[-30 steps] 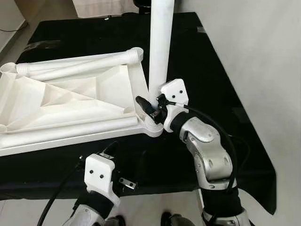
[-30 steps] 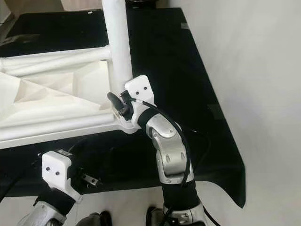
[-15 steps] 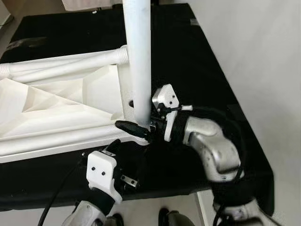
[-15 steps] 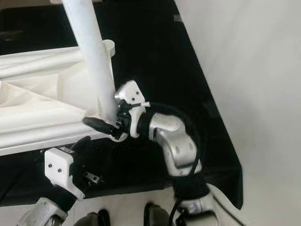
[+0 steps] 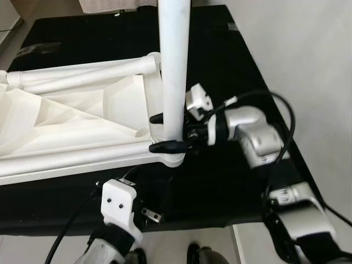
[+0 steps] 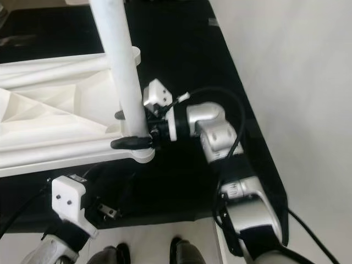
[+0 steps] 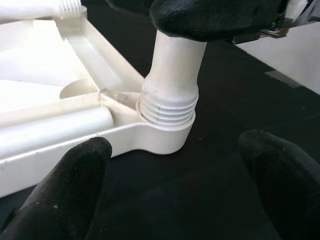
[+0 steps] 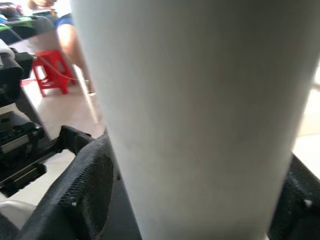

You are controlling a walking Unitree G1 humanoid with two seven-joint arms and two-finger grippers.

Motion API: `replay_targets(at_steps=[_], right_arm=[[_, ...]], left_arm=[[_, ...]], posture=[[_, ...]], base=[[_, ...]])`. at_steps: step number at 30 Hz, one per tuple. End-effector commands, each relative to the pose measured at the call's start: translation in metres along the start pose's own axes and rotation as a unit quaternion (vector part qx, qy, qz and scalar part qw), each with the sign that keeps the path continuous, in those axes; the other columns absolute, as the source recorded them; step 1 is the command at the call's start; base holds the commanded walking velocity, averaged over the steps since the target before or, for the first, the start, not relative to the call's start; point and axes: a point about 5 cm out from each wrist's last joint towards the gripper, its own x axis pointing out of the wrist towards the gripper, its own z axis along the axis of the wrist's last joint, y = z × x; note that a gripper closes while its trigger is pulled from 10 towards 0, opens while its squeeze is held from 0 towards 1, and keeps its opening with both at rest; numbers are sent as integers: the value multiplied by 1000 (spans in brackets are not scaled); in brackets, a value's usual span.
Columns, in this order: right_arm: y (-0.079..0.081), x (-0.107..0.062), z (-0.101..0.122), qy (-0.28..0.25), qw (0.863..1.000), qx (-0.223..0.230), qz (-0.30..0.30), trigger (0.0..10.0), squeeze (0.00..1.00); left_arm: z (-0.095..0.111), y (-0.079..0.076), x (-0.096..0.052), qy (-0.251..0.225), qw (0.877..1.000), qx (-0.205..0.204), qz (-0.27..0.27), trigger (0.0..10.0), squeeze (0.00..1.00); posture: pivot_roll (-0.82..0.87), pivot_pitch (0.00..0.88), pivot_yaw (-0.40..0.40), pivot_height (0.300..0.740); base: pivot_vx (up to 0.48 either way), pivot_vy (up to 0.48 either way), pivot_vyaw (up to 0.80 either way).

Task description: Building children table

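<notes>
At the near edge of the black-covered tabletop (image 5: 258,71) the left gripper (image 7: 172,192) hangs low above the cloth, its jaws spread wide with nothing between them, the two black fingertips (image 7: 75,175) framing the corner of the work from low down. A black cable (image 5: 69,228) runs off that wrist toward the floor, and the tips of two dark shoes (image 6: 148,250) show on the pale floor (image 6: 308,110) under the edge. Just past the near edge lies the white plastic table panel (image 5: 71,118), upside down, so its ribbed underside faces up; it covers the left half of the tabletop and its near right corner ends in a round socket (image 7: 167,135). A white table leg (image 5: 173,66) stands upright in that socket, its threaded end (image 7: 167,107) partly showing above the socket's rim, and the leg rises out of the top of the head views. The right gripper (image 5: 162,132) reaches in from the right side of the tabletop, its arm bent at the elbow, and its jaws are closed around the leg low down, just above the socket, one black finger (image 5: 168,146) crossing the near side of the leg and the other behind it. In the right wrist view the leg is pressed between the two ribbed pads (image 8: 85,185). Farther back, two more white legs (image 5: 82,74) lie flat along the panel's far edge, side by side, ending by the far right corner socket. Beyond the tabletop that wrist view catches a red stool (image 8: 50,70) and a person's legs (image 8: 72,42).
</notes>
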Motion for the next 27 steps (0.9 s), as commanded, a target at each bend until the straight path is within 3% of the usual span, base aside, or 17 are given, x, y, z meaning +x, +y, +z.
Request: replay_targets(at_steps=[1,10,19,20,21,22,23,24,25,26,27], right_arm=[[-2,3,-2,-3,1000,0,17,196,0],[-6,3,-1,-2,999,2,54,0,0],[-9,-5,-5,-10,999,0,34,0,0],[2,4,-21,-16,998,31,-60,0,0],[14,16,-44,12,972,76,-223,0,0],[14,16,-44,12,972,76,-223,0,0],[25,16,-59,37,931,103,-349,0,0],[25,16,-59,37,931,103,-349,0,0],[43,8,-73,66,880,138,-449,0,0],[43,8,-73,66,880,138,-449,0,0],[53,5,-78,72,859,144,-487,0,0]], left_arm=[[1,-2,-3,5,1000,0,1,10000,0],[3,-5,-5,6,1000,-2,1,10000,0],[3,-5,-6,8,1000,-3,0,10000,0],[2,-4,-6,8,1000,-3,1,10000,0],[2,-2,-6,9,1000,-2,1,10000,0],[2,-2,-6,9,1000,-2,1,10000,0],[2,-1,-7,10,1000,-1,1,10000,0],[2,-1,-7,10,1000,-1,1,10000,0],[2,1,-6,11,1000,2,1,10000,0],[2,1,-6,11,1000,2,1,10000,0],[1,3,-6,12,1000,5,1,10000,0]], posture=[[50,314,-17,740],[52,327,-17,740],[46,326,-20,740],[26,324,-40,740],[27,320,-23,740],[27,320,-23,740],[27,320,-23,740],[27,320,-23,740],[31,322,-10,740],[31,322,-10,740],[11,304,3,740]], base=[[0,0,0],[0,0,0],[0,0,0],[0,0,0],[0,0,0],[0,0,0],[0,0,0],[0,0,0],[0,0,0],[0,0,0],[0,0,0]])
